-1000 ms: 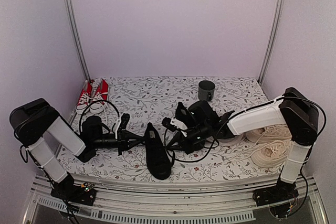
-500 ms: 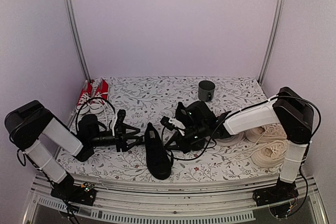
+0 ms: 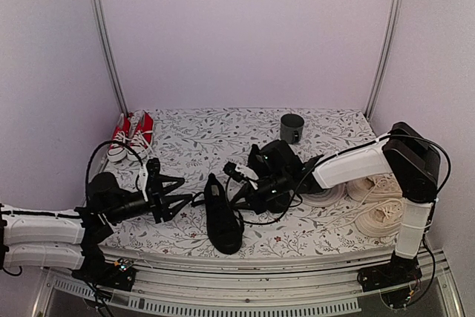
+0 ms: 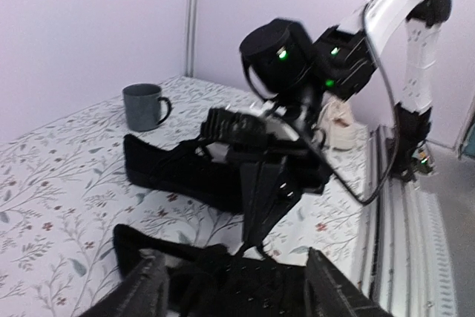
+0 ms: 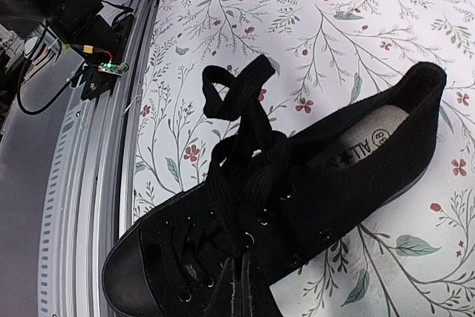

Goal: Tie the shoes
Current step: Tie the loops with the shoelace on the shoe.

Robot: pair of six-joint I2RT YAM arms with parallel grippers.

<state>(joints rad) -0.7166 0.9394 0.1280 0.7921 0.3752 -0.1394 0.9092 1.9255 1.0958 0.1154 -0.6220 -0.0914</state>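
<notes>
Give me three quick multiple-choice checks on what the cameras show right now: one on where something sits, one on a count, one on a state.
1. Where is the grey mug?
A. at the far side of the table, behind the right arm
B. beside the red sneakers
C. at the near edge

2. How many black sneakers are on the table?
A. one
B. two
C. three

3. The laces of the near black sneaker are
A. tied in a neat bow
B. loose and untied
C. missing

Answers: 1 A, the top view shows it far back, right of centre. 2 B, a second black sneaker lies under the right arm. 3 B, the right wrist view shows a lace loop pinched in the right gripper, its free end curling up.
</notes>
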